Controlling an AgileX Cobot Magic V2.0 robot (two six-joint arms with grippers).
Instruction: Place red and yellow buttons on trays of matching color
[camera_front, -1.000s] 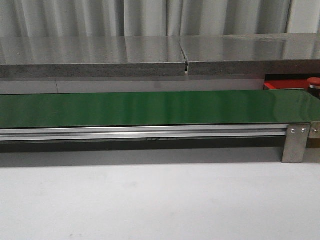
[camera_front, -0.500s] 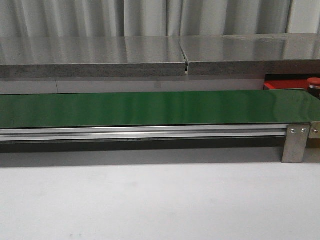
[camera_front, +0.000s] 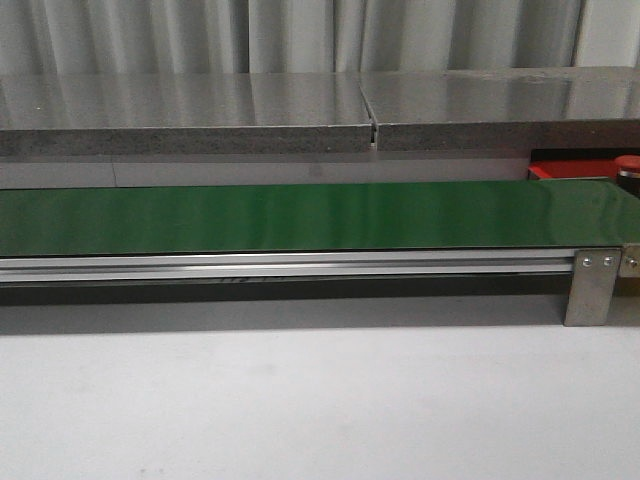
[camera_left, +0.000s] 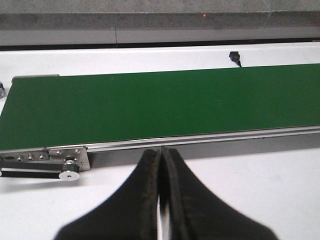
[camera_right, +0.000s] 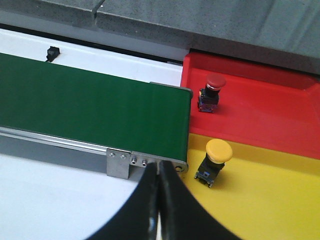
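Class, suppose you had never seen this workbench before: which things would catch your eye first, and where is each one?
The long green belt stretches across the table and dominates the front view. At its right end lie a red tray with a red button standing on it, and beside it a yellow tray with a yellow button on it. Each wrist view shows a dark hand, left and right, shut and holding nothing.

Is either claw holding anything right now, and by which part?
Nothing is held. The left claw and right claw are both shut on nothing, near the green belt.
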